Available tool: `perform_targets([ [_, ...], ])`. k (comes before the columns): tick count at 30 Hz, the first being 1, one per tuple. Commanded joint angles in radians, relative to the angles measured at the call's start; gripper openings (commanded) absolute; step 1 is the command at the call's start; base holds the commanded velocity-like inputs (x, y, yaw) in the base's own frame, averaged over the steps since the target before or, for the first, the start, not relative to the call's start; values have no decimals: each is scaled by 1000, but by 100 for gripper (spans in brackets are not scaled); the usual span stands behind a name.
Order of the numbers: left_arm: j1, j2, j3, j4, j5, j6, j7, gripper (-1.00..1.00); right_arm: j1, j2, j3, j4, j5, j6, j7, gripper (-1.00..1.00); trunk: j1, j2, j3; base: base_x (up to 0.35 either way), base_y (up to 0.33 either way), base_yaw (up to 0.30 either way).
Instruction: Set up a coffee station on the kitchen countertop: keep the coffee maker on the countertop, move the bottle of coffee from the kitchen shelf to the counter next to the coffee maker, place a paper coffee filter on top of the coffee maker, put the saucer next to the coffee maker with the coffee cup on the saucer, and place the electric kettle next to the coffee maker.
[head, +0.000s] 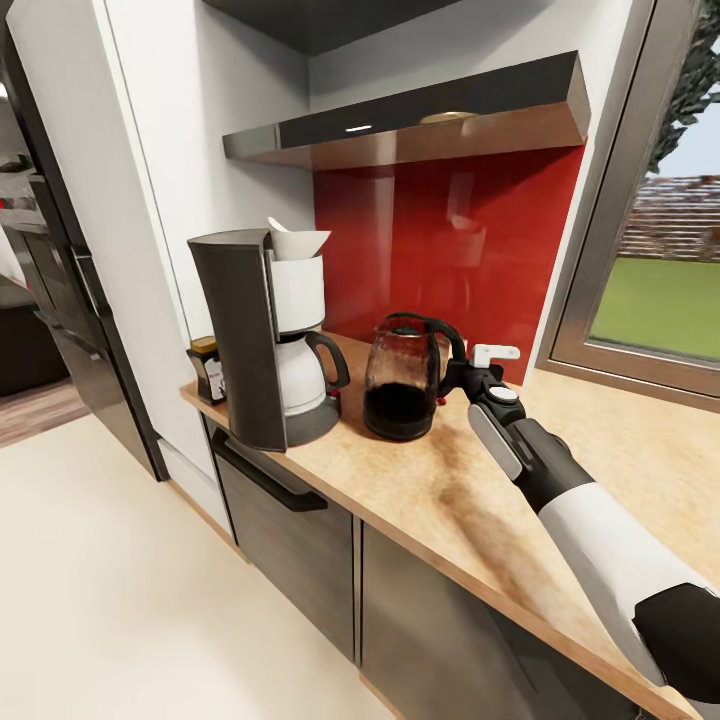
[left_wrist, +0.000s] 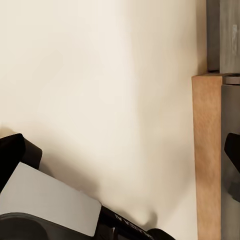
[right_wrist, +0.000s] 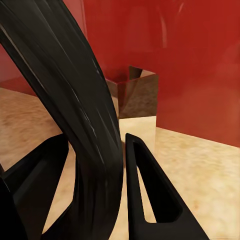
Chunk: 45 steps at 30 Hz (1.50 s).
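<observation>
Head view: right claw (head: 458, 377) pinches the electric kettle (head: 403, 377) handle on the countertop (head: 450, 490) before red backsplash (head: 450, 240).

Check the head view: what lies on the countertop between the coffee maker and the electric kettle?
Nothing stands between the coffee maker and the electric kettle; the head view shows just bare countertop there.

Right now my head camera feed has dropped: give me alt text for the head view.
The right gripper grasps the black handle of the electric kettle, which stands on the countertop beside the coffee maker. A paper coffee filter sits on top of the machine, the bottle of coffee stands on its far side, and the kitchen shelf hangs above.
</observation>
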Motion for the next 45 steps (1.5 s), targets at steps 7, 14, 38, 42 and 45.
perform_targets([
  [7, -1, 0, 8, 1, -5, 1, -4, 100, -1, -1, 4, -2, -4, 3, -8, -100, 0, -1, -1, 0, 0, 0],
  [14, -1, 0, 8, 1, -5, 1, -4, 100, -1, -1, 4, -1, -4, 3, -8, -100, 0, -1, -1, 0, 0, 0],
  [38, -1, 0, 8, 1, -5, 1, -4, 100, -1, -1, 4, -1, -4, 3, -8, -100, 0, -1, -10, 0, 0, 0],
  [42, -1, 0, 8, 1, -5, 1, -4, 100, -1, -1, 4, -1, -4, 3, -8, -100, 0, -1, -12, 0, 0, 0],
  [45, -1, 0, 8, 1, -5, 1, -4, 100, -1, -1, 4, -1, -4, 3, -8, -100, 0, -1, -12, 0, 0, 0],
])
